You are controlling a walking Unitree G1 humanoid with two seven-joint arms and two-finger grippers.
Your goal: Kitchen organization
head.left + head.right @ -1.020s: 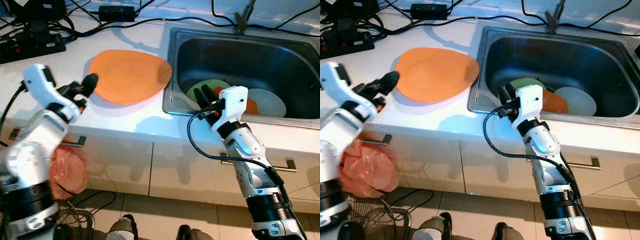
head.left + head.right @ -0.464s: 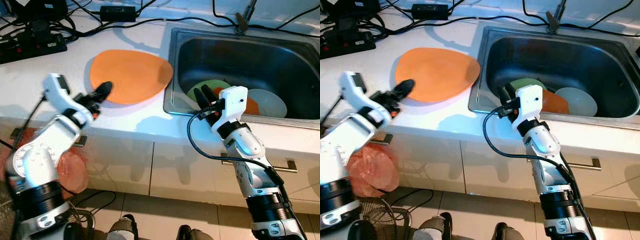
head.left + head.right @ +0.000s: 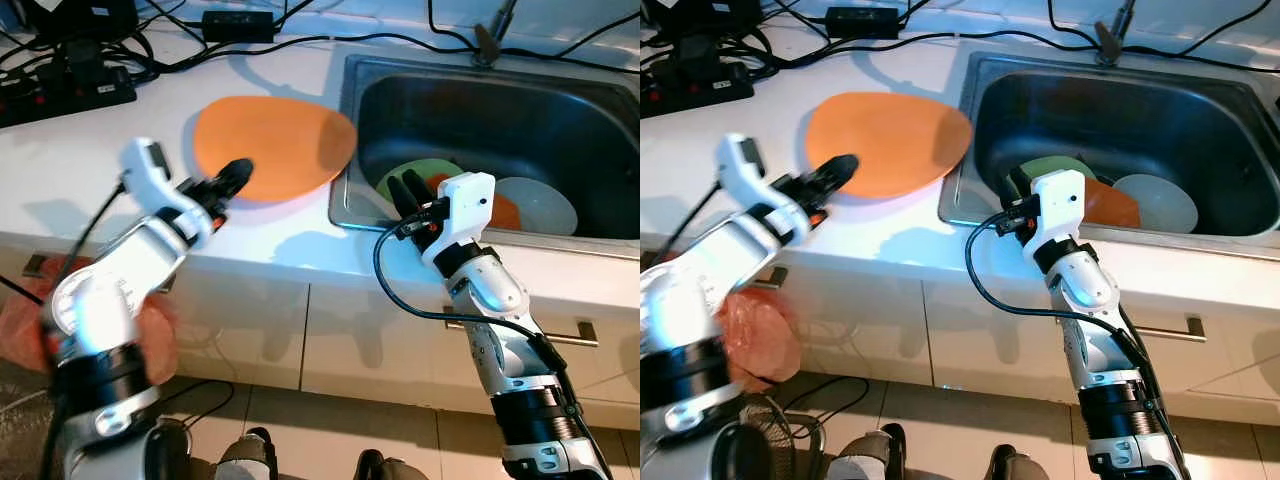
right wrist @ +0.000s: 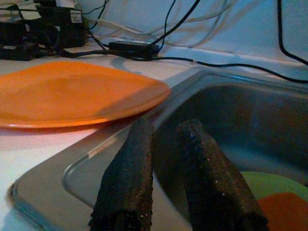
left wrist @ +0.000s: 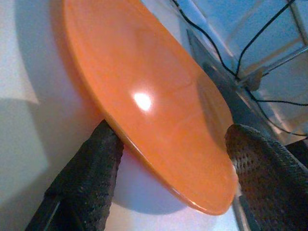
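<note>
Left pincer (image 3: 236, 171) spread wide, straddling orange plate (image 3: 272, 145) rim on tabletop (image 3: 80, 160), nothing held. Grasp step: close next. Right pincer (image 3: 405, 192) near-closed, empty, at sink (image 3: 345, 150) edge.

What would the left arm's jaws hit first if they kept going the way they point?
Probably the orange plate on the white counter: the open left gripper already has its near rim between its fingers.

- Orange plate (image 3: 272, 146): bare counter (image 3: 90, 160) on its near side & left.
- Behind plate: cables (image 3: 180, 45), power strip (image 3: 65, 92) block.
- Right of plate: sink (image 3: 490, 110), dishes inside.
</note>
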